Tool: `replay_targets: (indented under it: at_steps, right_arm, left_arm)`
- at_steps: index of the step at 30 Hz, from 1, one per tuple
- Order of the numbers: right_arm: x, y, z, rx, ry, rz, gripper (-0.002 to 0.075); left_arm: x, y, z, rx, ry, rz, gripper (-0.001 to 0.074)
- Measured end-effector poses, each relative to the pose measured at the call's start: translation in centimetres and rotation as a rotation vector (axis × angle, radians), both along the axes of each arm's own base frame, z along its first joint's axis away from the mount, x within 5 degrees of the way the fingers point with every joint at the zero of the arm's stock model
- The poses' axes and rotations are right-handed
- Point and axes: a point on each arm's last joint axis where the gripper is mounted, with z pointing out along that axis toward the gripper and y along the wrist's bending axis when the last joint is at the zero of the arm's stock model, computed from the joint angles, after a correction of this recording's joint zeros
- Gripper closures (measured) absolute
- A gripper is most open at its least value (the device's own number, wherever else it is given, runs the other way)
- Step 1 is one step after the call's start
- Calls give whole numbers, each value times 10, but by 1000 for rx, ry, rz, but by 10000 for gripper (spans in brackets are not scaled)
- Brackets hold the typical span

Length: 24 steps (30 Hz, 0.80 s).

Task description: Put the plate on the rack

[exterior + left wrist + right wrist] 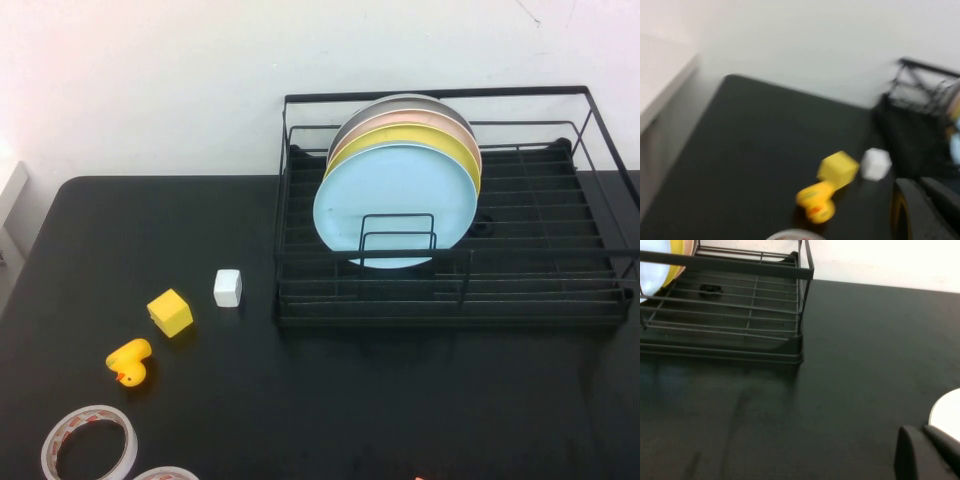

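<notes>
The light blue plate [395, 200] stands upright in the black wire rack [600, 300], at the front of a row with a yellow plate [420, 137], a pink one and a grey one behind it. No arm shows in the high view. My left gripper [926, 200] is over the table's left part, near the small toys, with its fingers close together and empty. My right gripper [929, 444] is well above the table to the right of the rack [740, 305], fingers together and empty. An edge of the blue plate [649, 270] shows in the right wrist view.
A white cube [228, 288], a yellow cube [170, 312] and a yellow rubber duck [130, 361] lie left of the rack. Two tape rolls [88, 441] sit at the front left corner. A white round shape [947, 410] shows beside my right gripper.
</notes>
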Motion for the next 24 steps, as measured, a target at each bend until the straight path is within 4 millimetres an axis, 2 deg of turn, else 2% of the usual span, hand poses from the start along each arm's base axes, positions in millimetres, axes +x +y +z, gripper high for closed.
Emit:
replay_targets:
  at_steps: [7, 11, 14, 24]
  right_arm:
    - [0, 0, 0, 0, 0, 0, 727]
    - [0, 0, 0, 0, 2, 0, 728]
    - [0, 0, 0, 0, 2, 0, 728]
    - [0, 0, 0, 0, 2, 0, 728]
  left_arm:
    - [-4, 4, -15, 78, 85, 50, 737]
    - [-4, 2, -31, 23, 84, 40, 737]
    - [-5, 1, -32, -5, 105, 33, 737]
    - [-5, -3, -33, 94, 109, -55, 737]
